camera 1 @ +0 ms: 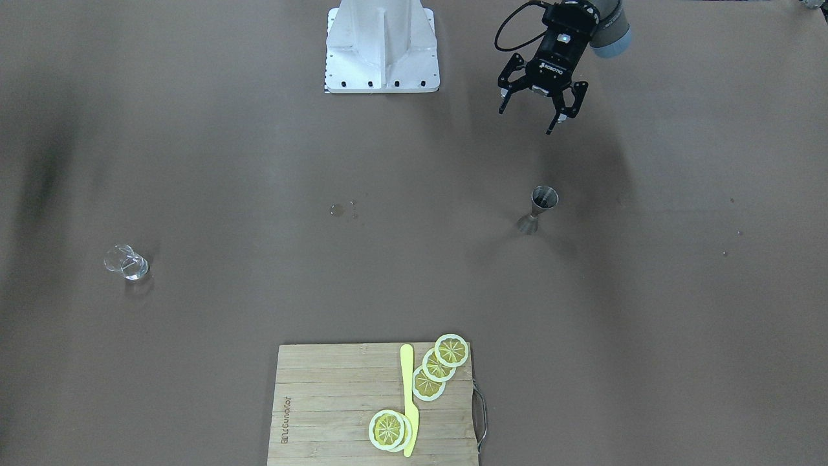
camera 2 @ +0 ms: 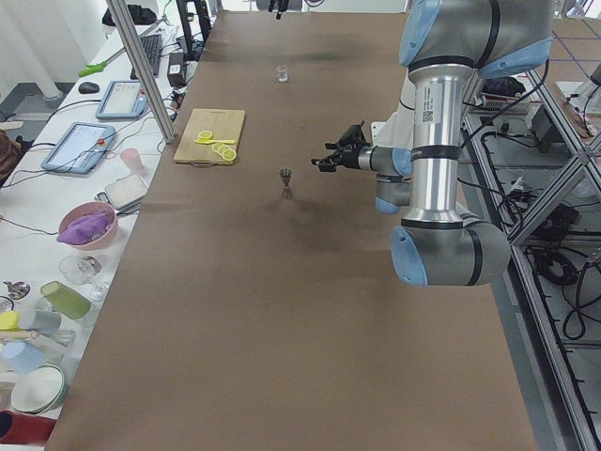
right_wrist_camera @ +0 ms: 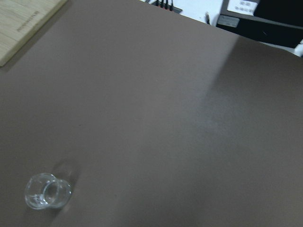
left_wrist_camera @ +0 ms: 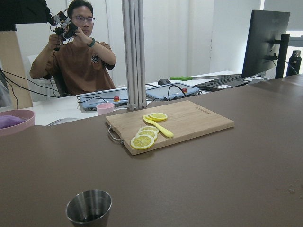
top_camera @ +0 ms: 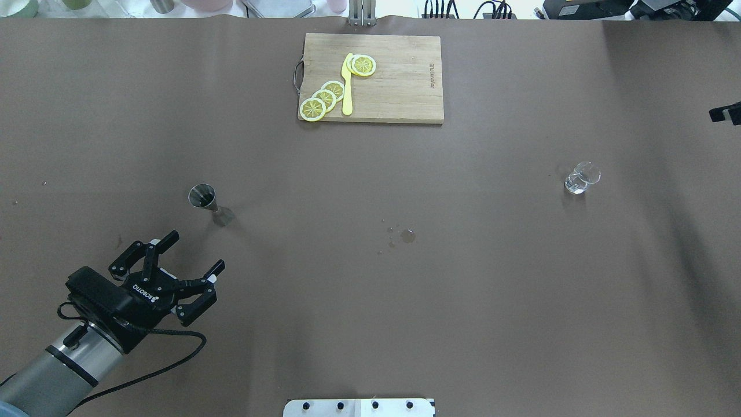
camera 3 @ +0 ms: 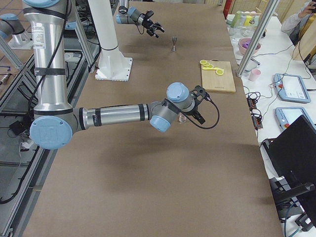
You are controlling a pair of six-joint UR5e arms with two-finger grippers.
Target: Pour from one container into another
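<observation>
Jaws wide, we are hovering our left gripper [top_camera: 195,251] near the grey steel hourglass jigger [top_camera: 208,204]; clipping it risks toppling.

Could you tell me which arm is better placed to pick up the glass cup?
The right. The glass cup stands on the robot's right side, where the right claw hangs nearer it. The left claw, open, sits by the jigger, far across the table.
</observation>
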